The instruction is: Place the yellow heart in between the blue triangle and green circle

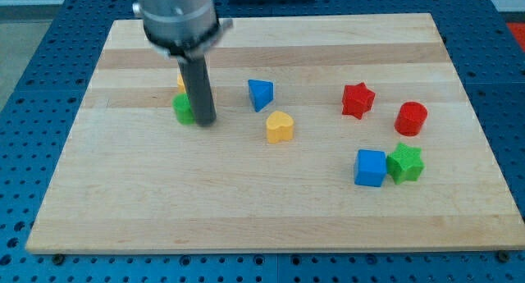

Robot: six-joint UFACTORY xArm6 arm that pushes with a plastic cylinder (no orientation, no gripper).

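Camera view, the only one we have: our straight dark rod comes down from its grey cylindrical mount at the view's top left onto a pale wooden board [271,193] that lies on a blue perforated table [33,86]. We carry no gripper and hold nothing; my tip [205,122] rests on the wood, touching or just beside the right edge of the small green circle block [183,109], which the rod partly hides. Directly above the green circle, a sliver of another yellow block [180,82] peeks out from behind the rod; we cannot tell its shape.

To the right of the green circle, clear of the rod, sits the blue triangle block [261,94]. The yellow heart block [279,127] lies to the right of the green circle too, just below and slightly right of the blue triangle, near it but apart from it. So the heart sits beyond the triangle as seen from the circle, not in the gap between the two, and my tip is well apart from it.

Far to the right of the green circle we see a red star block [358,100] and, further right again, a red cylinder block [411,118]. Lower right of the circle, a blue cube block [370,167] and a green star block [404,162] sit side by side, touching or nearly so.
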